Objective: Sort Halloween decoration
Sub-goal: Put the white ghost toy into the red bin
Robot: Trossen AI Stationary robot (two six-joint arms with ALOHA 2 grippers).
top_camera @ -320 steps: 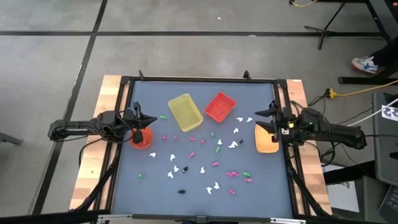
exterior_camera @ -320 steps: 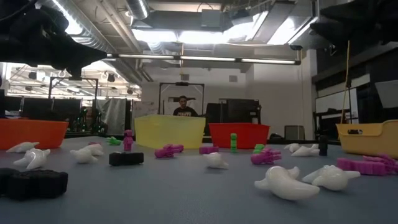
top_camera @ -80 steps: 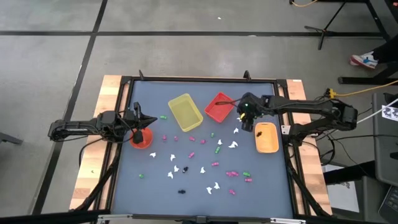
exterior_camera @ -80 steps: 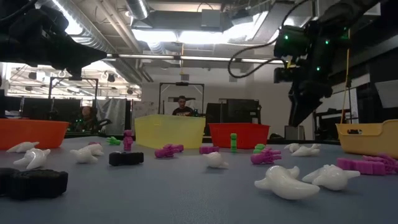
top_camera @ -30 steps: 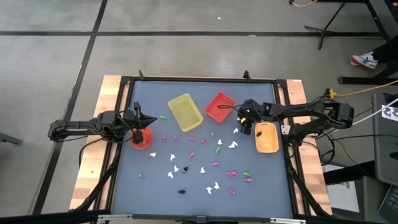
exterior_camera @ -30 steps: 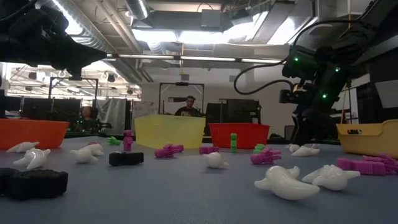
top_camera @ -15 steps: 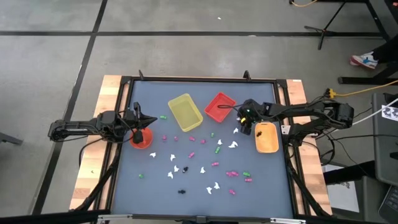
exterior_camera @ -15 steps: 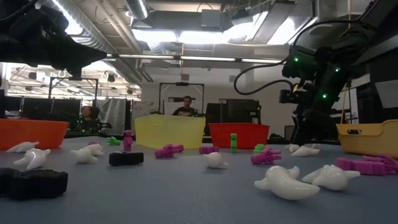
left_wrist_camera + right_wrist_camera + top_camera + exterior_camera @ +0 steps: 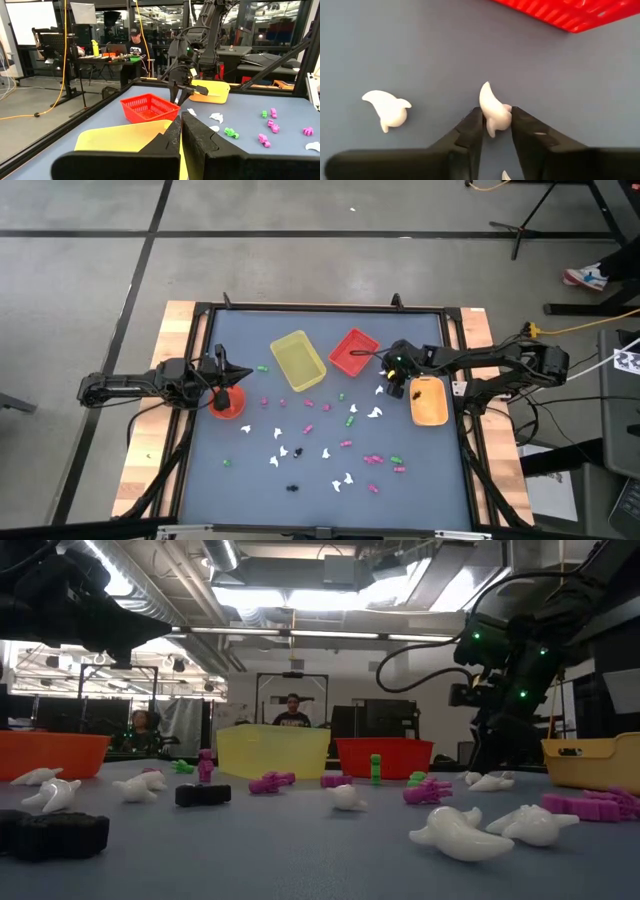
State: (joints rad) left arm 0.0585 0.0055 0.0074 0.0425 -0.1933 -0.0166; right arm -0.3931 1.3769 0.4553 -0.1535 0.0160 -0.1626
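Observation:
Small white, pink, green and black Halloween decorations (image 9: 320, 445) lie scattered on the blue-grey table. My right gripper (image 9: 495, 122) is down at the table between the red bin (image 9: 353, 352) and the orange tray (image 9: 429, 401), shut on one white decoration (image 9: 492, 107). A second white one (image 9: 387, 108) lies beside it, untouched. My left gripper (image 9: 181, 131) stays shut and level at the table's left edge, above the orange bowl (image 9: 228, 402), and holds nothing. My right gripper pinches the white decoration's rounded body (image 9: 496, 116) between its two fingertips. The fingers slant down at it from above. The piece lies on the table, its pointed end (image 9: 485, 89) sticking out beyond the fingertips.
The yellow bin (image 9: 298, 360) stands left of the red bin at the table's far middle. The orange tray lies close to the right of my right gripper. People sit at desks in the room beyond the table.

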